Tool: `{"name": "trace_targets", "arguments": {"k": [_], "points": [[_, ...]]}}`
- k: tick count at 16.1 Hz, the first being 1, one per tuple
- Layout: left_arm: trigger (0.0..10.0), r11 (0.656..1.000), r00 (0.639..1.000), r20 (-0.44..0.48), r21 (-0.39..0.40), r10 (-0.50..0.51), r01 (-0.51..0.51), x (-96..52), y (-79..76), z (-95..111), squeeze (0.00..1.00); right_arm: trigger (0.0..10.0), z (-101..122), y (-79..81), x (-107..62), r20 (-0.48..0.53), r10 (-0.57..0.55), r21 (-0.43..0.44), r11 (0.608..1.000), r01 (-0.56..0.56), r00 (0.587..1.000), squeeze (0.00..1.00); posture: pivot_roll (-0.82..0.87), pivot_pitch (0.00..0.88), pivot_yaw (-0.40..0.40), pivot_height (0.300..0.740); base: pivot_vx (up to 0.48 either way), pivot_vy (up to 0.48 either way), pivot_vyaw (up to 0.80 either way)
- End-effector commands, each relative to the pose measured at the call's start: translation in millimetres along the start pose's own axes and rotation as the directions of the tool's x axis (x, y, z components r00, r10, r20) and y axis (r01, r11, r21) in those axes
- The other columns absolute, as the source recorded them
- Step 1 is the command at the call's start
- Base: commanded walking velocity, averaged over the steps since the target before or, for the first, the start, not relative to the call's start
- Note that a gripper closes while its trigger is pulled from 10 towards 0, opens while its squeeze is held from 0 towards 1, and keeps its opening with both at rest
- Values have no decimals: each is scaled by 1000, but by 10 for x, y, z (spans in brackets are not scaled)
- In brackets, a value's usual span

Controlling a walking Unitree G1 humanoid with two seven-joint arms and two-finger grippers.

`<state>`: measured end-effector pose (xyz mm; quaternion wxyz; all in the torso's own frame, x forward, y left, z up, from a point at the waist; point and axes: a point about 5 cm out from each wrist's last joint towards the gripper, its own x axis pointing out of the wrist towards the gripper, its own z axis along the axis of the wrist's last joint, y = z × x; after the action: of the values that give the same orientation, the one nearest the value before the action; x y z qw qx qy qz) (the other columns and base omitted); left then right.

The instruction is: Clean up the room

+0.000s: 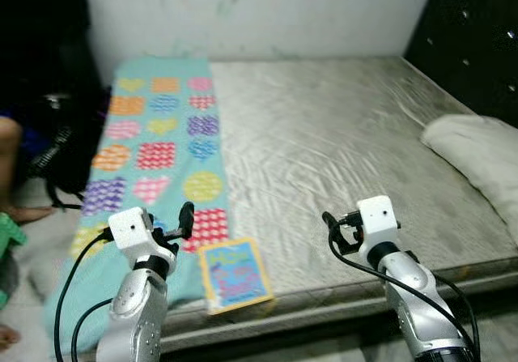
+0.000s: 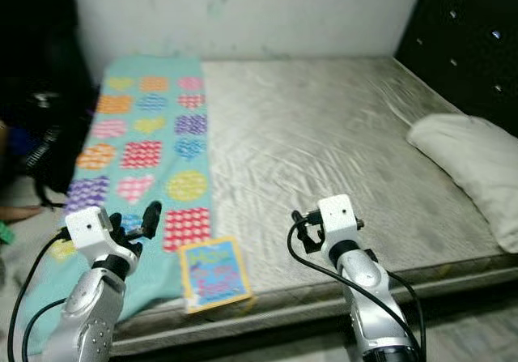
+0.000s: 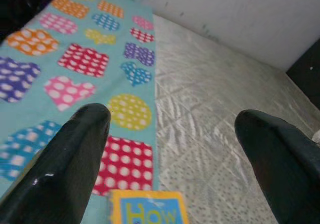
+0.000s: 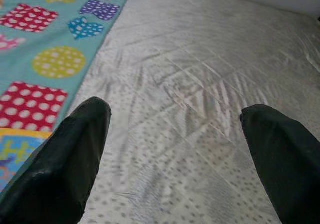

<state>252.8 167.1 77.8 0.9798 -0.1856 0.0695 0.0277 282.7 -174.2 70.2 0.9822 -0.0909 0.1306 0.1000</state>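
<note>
A blue and yellow picture book lies at the bed's near edge, partly on a teal blanket patterned with dotted hearts and squares. My left gripper hovers open just left of the book, over the blanket; the book's top edge sits between its fingers in the left wrist view. To the right of the book my right gripper is open above the bare grey mattress. Neither gripper holds anything.
A white pillow lies at the bed's right side by a dark headboard. A white wall backs the bed. At the left are a dark bag and a person's leg on the floor.
</note>
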Motion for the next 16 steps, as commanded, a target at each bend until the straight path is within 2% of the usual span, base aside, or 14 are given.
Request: {"name": "trace_targets", "arguments": {"k": [1, 5, 7, 8, 10, 13, 16], "points": [[10000, 1000, 1000, -6, 6, 3, -3, 4, 26, -1, 0, 10000, -11, -1, 8, -10, 0, 10, 1000, 1, 1000, 0, -126, 0, -35, 740, 0, 480, 0], [10000, 1000, 1000, -3, 17, 5, -5, 1, 29, -4, 0, 10000, -6, -1, 11, -6, 3, 6, 1000, -3, 1000, 0, -125, 0, -38, 740, 0, 480, 0], [10000, 999, 1000, 8, 38, -3, 3, 2, 26, 7, 0, 10000, 59, 0, 27, 32, 5, 16, 1000, -6, 999, 0, -123, 0, -40, 740, 0, 0, 0], [10000, 999, 1000, 20, 47, -16, 15, 0, 18, 17, 0, 10000, 128, -13, 42, 70, -10, 58, 998, 5, 997, 0, -119, 0, -41, 740, 0, 0, 0], [10000, 998, 999, 37, 70, -11, 8, 1, 37, 34, 0, 10000, 199, -9, 53, 111, -19, 80, 997, 10, 994, 0, -112, 0, -43, 740, 0, 0, 0], [10000, 993, 998, 60, 119, 1, -8, 1, 66, 43, 0, 10000, 187, 33, 40, 130, -18, 73, 997, 8, 991, 0, -90, 0, -52, 740, 0, 0, 0], [10000, 988, 996, 84, 151, 15, -27, -104, 124, 31, 0, 10000, 85, 102, 15, 98, 16, 65, 998, -22, 995, 0, -81, 0, -70, 740, 0, 0, 0]]}}
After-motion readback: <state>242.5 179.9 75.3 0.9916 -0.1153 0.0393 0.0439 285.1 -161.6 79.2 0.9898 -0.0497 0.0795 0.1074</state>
